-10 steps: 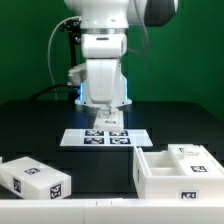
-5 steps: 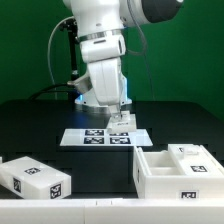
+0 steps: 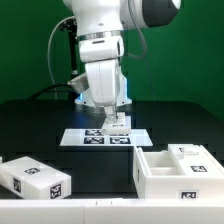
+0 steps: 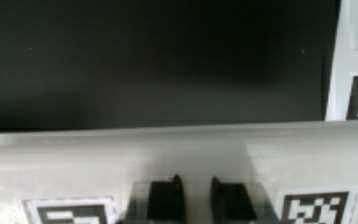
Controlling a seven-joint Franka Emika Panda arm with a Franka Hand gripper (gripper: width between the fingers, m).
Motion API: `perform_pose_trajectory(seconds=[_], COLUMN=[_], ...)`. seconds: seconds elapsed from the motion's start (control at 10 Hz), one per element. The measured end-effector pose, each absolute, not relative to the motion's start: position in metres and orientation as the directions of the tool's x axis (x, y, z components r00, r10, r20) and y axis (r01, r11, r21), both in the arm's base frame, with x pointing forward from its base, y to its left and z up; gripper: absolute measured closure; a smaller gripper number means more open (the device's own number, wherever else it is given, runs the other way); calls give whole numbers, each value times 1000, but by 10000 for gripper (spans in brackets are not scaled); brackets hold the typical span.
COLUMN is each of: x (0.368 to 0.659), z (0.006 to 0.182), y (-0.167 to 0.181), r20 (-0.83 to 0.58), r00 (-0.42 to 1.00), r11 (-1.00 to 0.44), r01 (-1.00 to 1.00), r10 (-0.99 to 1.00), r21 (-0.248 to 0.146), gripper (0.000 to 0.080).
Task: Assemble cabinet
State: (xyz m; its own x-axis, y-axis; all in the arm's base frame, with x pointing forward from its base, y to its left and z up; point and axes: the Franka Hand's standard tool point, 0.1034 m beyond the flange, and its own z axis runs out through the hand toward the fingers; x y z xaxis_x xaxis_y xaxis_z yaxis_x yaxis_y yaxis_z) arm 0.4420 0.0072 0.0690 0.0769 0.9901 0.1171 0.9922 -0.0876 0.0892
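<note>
The gripper (image 3: 116,114) pinched a small white cabinet panel (image 3: 118,124) just above the marker board (image 3: 75,138). The arm should carry it level, without slipping, toward the cabinet body (image 3: 160,180).

Wrist view's mushy: the white tagged plastic piece (image 4: 176,160) is blurred, both its tags chopped by the frame edge, same for the dark end effector (image 4: 194,203) fingers, so can't tell their gap. Exterior view clips the white tagged box piece (image 3: 30,175) and open white compartmented box (image 3: 165,182) at its sides.
</note>
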Motion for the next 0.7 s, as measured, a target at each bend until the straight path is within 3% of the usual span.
perform_pose_trajectory(seconds=[0.2,0.6,0.7], x=[444,443,441], z=[66,65,64], y=[31,23,30], r20=[70,53,56], r00=[-61,-47,17], r11=[54,42,-20], r01=[994,995,998], r10=[996,998,998], r21=[98,90,53], gripper=[735,735,735])
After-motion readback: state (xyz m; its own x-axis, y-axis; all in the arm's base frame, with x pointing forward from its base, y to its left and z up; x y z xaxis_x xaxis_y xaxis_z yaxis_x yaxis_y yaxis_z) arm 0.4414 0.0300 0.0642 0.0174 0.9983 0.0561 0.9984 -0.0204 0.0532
